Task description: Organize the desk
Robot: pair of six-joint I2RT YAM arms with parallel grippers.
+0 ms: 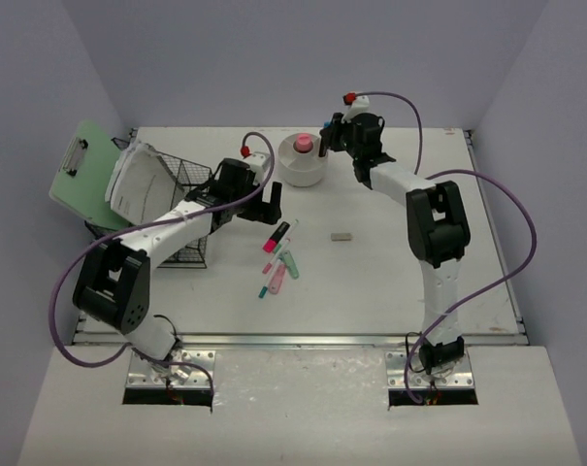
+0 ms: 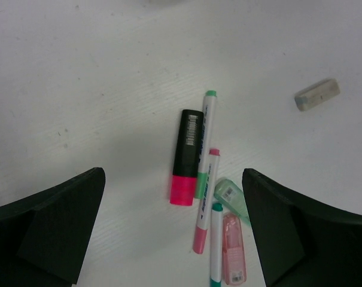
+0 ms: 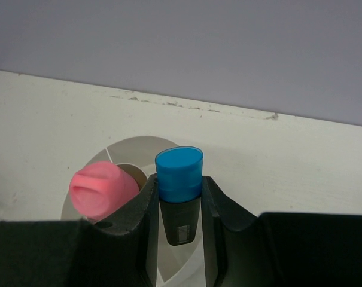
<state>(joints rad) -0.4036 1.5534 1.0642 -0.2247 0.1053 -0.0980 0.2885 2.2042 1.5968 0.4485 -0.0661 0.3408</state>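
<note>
On the off-white desk (image 1: 419,262) lies a cluster of stationery (image 1: 278,257). It holds a black highlighter with a pink cap (image 2: 187,156), three white pens (image 2: 206,137), a green correction tape (image 2: 233,197) and a pink one (image 2: 234,248). My left gripper (image 2: 172,179) hovers open just above the cluster, its fingers (image 2: 55,227) wide on either side; from above it shows as (image 1: 265,200). My right gripper (image 3: 179,200) is shut on a black highlighter with a blue cap (image 3: 179,173), held upright over a white round holder (image 3: 139,149). That holder (image 1: 303,167) has a pink-topped item (image 3: 103,188) in it.
A grey eraser (image 1: 342,235) lies alone right of the pens, also in the left wrist view (image 2: 317,94). A black wire basket (image 1: 188,214) with white papers (image 1: 138,180) and a green clipboard (image 1: 80,170) stand at the left. Lavender walls enclose the desk.
</note>
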